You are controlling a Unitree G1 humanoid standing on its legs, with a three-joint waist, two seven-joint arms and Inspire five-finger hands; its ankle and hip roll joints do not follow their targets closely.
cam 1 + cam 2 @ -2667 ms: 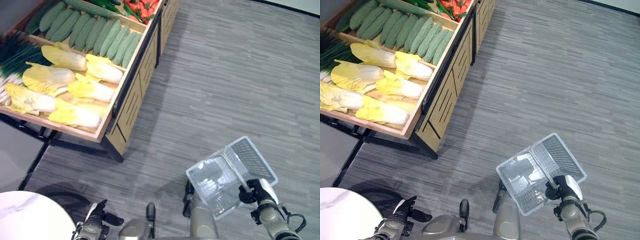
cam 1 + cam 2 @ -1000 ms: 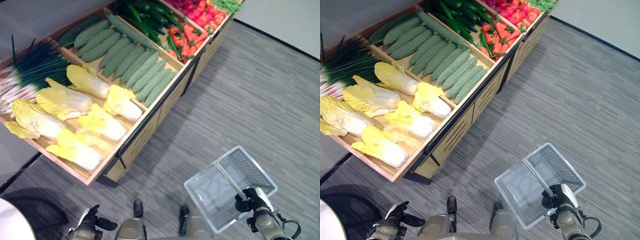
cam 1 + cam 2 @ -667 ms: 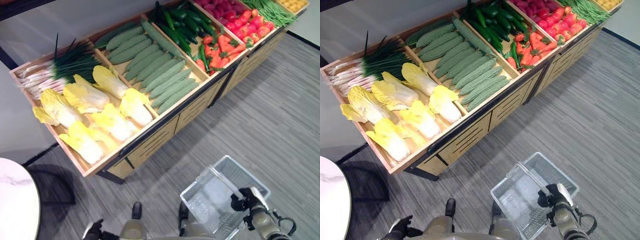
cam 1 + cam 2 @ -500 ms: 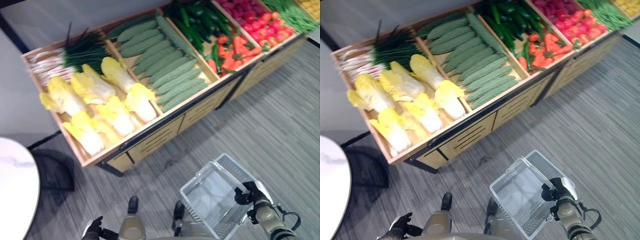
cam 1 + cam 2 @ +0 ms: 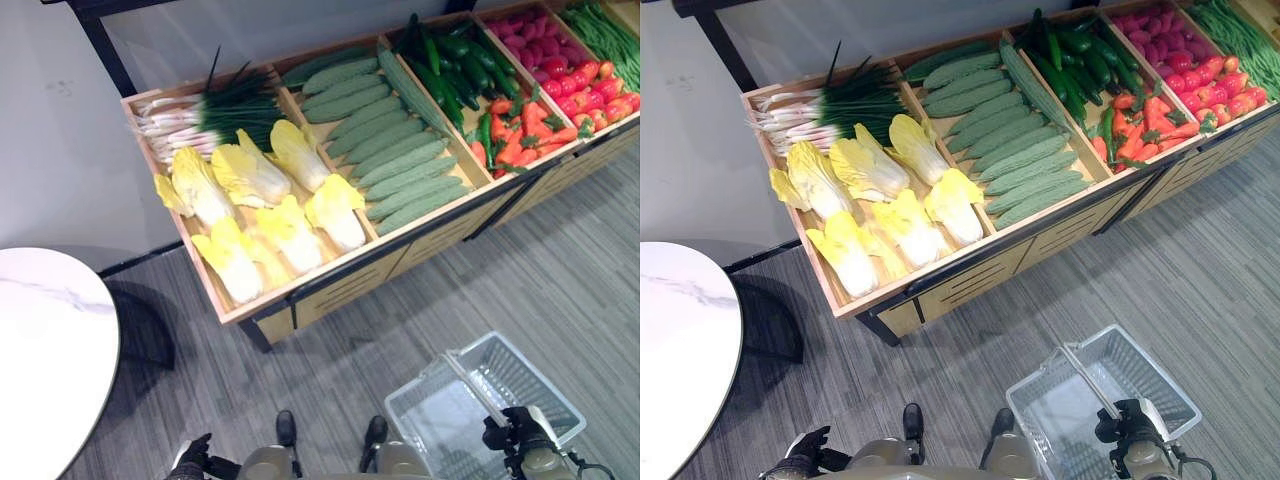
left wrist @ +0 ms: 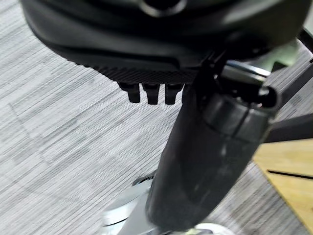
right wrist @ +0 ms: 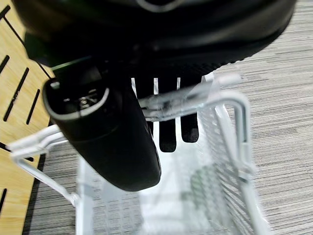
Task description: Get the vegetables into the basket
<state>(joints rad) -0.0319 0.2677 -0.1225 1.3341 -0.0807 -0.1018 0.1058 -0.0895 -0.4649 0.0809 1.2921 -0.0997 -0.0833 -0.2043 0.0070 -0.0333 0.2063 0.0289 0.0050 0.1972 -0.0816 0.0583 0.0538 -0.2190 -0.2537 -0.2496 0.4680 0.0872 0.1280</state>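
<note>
Since the earlier frames the head camera has swung, so the whole stand (image 5: pixel 300 300) now lies across the top of the view where before only its near end showed; the basket (image 5: pixel 560 395) hangs from the right hand (image 5: pixel 517 437) as it did then, low on the right over the grey floor (image 5: pixel 330 375).

That hand's fingers (image 7: pixel 166 132) are curled round the wire handle (image 7: pixel 195 100), the thumb across it, and the clear mesh basket hangs below, with nothing visible inside it. It is well apart from the produce and just in front of the stand's wooden front.

At the bottom left edge the left hand (image 5: pixel 192 458) hangs low by the robot's side. In its wrist view the fingers (image 6: pixel 149 93) show as short open tips holding nothing, over bare floor.

None of the vegetables are in the basket. On the stand, cabbages (image 5: pixel 270 200) lie in the near left bin with green onions (image 5: pixel 205 105) behind them. Pale green gourds (image 5: pixel 390 140) fill the next bin. Dark cucumbers (image 5: pixel 455 60) and red peppers (image 5: pixel 520 135) come after that, then red fruit (image 5: pixel 570 75) and green beans (image 5: pixel 610 30) at the far right.

A round white table (image 5: pixel 45 350) stands at the left, near the stand's left end but apart from it.
</note>
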